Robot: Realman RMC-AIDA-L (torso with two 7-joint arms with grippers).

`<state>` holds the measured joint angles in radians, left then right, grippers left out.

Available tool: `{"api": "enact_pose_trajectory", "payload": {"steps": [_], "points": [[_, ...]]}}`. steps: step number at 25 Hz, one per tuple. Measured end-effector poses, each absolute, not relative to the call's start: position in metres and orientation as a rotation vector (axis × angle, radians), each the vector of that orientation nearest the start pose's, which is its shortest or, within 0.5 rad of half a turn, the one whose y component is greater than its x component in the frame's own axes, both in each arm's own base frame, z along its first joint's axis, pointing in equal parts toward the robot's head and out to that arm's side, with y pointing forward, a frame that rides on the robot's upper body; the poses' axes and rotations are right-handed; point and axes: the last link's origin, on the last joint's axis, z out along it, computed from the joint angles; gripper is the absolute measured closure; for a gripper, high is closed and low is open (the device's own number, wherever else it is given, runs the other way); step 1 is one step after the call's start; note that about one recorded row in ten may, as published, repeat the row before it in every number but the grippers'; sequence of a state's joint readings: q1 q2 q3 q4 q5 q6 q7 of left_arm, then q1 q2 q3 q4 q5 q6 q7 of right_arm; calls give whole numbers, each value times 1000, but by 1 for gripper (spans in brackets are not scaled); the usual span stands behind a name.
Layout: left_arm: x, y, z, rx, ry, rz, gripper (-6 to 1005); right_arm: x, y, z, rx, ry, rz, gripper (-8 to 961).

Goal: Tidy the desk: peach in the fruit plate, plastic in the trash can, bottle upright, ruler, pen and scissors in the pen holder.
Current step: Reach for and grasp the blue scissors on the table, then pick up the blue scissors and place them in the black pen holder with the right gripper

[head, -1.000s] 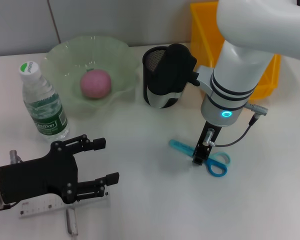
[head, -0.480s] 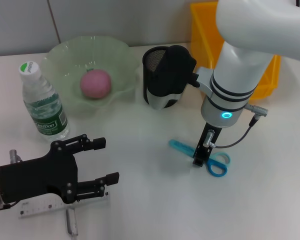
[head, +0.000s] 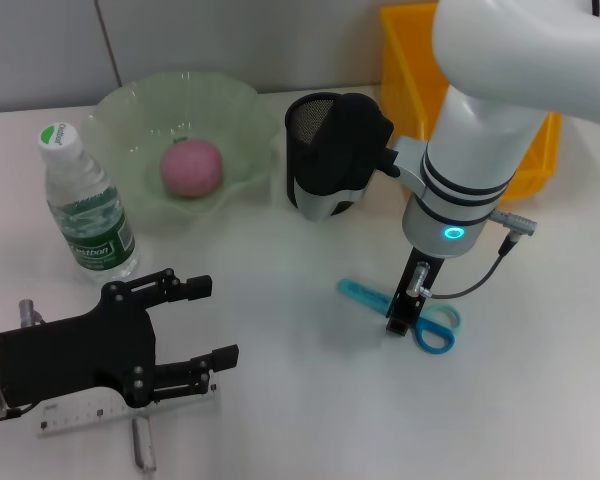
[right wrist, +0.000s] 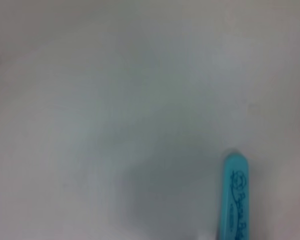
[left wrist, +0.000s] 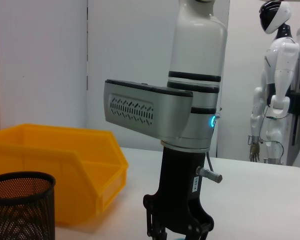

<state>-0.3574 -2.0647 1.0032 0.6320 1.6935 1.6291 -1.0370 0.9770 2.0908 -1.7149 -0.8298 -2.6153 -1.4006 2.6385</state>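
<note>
Blue scissors (head: 425, 318) lie flat on the white table; their blue tip shows in the right wrist view (right wrist: 234, 200). My right gripper (head: 399, 318) points straight down and sits right on the scissors' middle; it also shows in the left wrist view (left wrist: 177, 231). My left gripper (head: 205, 322) is open and empty at the front left, hovering over a clear ruler (head: 80, 412) and a grey pen (head: 143, 448). A pink peach (head: 191, 167) lies in the green fruit plate (head: 235, 105). A water bottle (head: 85, 210) stands upright. The black mesh pen holder (head: 320, 165) stands mid-table.
A yellow bin (head: 410, 70) stands at the back right behind my right arm; it also shows in the left wrist view (left wrist: 65, 165) beside the pen holder (left wrist: 20, 205). A white humanoid robot (left wrist: 275, 90) stands far off in the room.
</note>
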Motion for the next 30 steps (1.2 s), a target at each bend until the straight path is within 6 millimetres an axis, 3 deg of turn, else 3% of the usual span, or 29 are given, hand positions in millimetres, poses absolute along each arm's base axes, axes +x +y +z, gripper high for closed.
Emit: {"api": "enact_pose_trajectory", "payload": {"steps": [6,8,22,30], "points": [[-268,276,-19,-2789,-236,-848,204,157,373,-83,-2635,659,-991,575],[-268,276,-19,-2791,-235,-850,204,157,373,-82,-2633,657,-993,699],[-267,276,-19,-2791,-234,-852,204,154,376,-80,-2634,672,-966,712],[-266,277,-18,-2787,-228,-861,204,143,378,-68,-2647,689,-884,714]]}}
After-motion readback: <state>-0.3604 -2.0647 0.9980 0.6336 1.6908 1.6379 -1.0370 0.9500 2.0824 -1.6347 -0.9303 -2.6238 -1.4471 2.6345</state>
